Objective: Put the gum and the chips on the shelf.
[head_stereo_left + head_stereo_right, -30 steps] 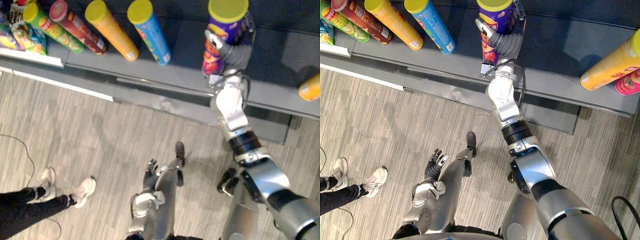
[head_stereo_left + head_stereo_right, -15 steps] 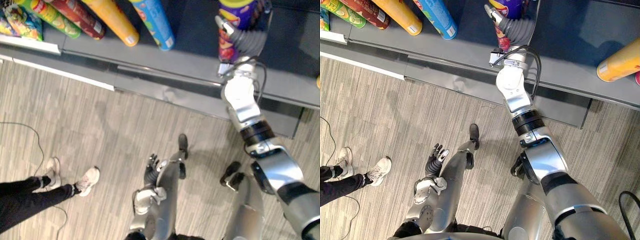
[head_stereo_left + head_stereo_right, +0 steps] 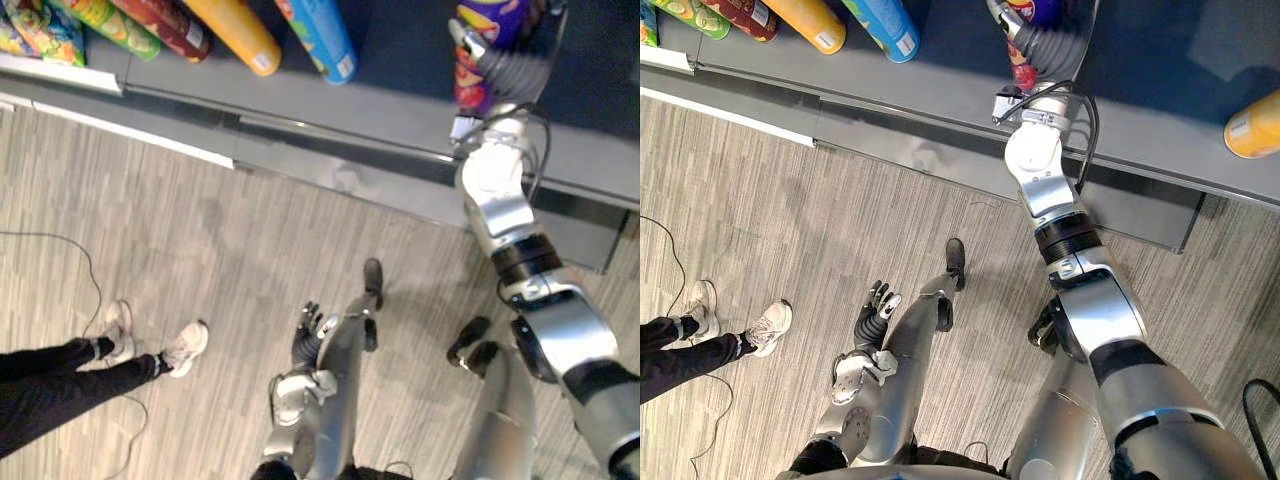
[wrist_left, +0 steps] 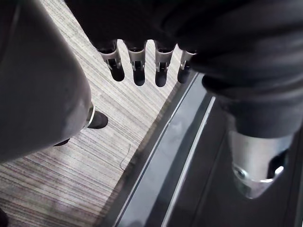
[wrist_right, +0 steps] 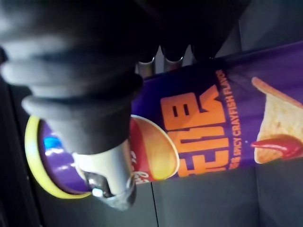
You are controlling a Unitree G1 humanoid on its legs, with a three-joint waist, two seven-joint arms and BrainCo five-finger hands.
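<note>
We are looking down on a dark shelf [image 3: 390, 100] running across the top of the frame, with grey wood-grain floor [image 3: 200, 230] below it. At the upper right, the right hand [image 3: 1038, 45] is gripping the purple chips can [image 5: 208, 137]. In the right wrist view its fingers are curling round the far side of the can while the thumb is pressing across the printed front, just beside the yellow lid. The can is standing over the shelf's dark surface, close to the front edge, though we are not able to tell whether its base is resting there. Along the upper left of the shelf we are seeing a row of other cans, well apart from the held one: a green can [image 3: 115, 20], a red can [image 3: 165, 22], an orange can [image 3: 240, 30] and a blue can [image 3: 322, 35], with bright bags [image 3: 35, 30] in the corner. A far orange can [image 3: 1252, 122] is standing at the right edge. The left hand [image 3: 308, 335] is hanging low at bottom centre, over the floor, its fingers [image 4: 137, 71] loose and slightly spread. A person's legs [image 3: 60, 375] in dark trousers and pale shoes are showing at lower left.
</note>
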